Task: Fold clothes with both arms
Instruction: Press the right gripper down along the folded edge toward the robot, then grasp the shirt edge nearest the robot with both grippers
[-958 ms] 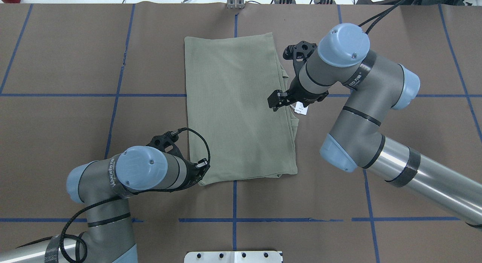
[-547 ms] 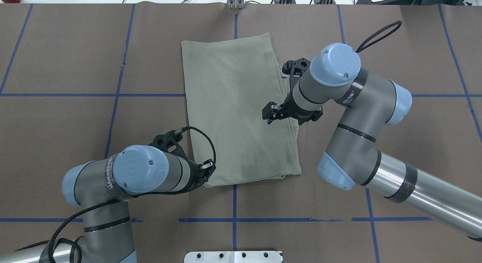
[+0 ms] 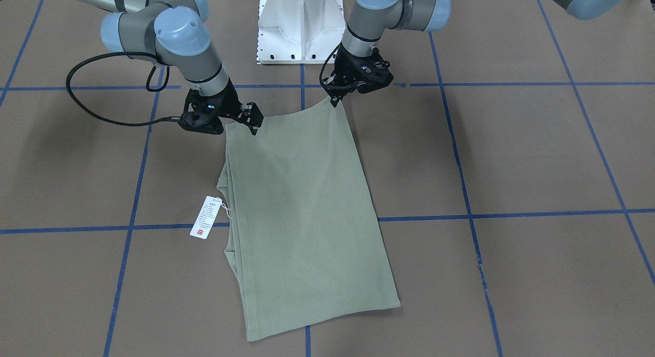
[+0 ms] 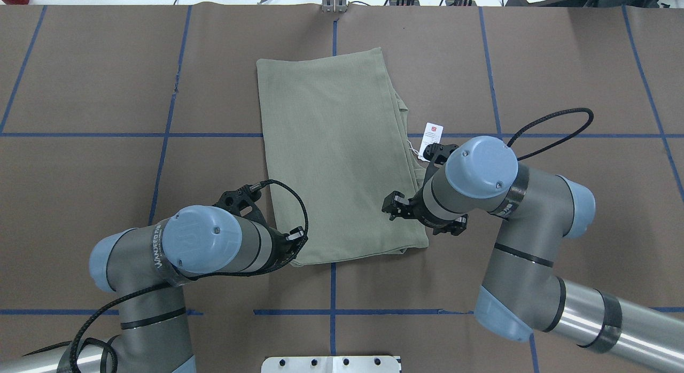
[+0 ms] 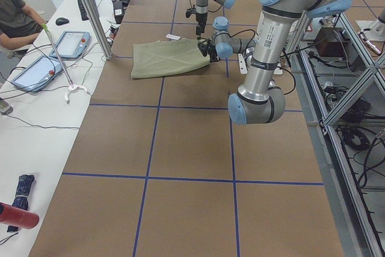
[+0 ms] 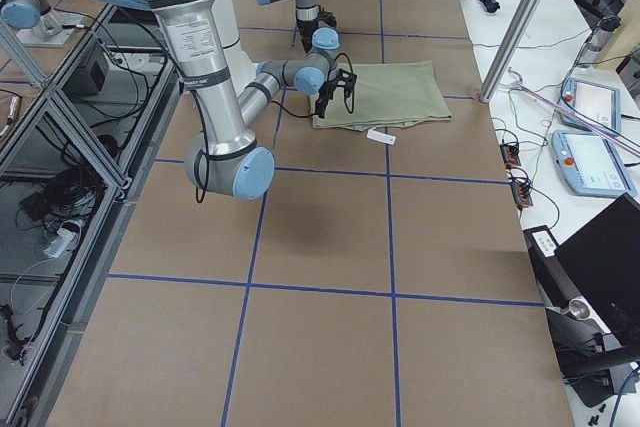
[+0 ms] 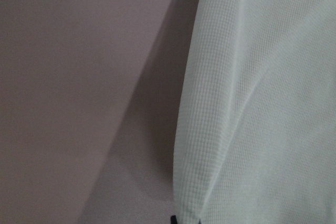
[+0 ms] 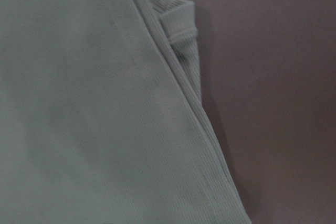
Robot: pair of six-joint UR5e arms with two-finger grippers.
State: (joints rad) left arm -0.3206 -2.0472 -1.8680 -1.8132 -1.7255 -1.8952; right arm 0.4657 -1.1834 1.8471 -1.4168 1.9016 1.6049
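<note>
Shirt [image 4: 336,159], folded into a long sage-green strip, lies flat at the middle of the brown table [image 4: 107,84], its white tag [image 4: 430,138] trailing just off its right edge. The left gripper [image 4: 295,240] pinches the shirt's near left corner. The right gripper [image 4: 391,206] hangs over the near right part; it is wide open.

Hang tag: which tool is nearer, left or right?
Right. Right tool is at the shirt corner on the side of the hang tag; left tool is at the opposite corner.
</note>
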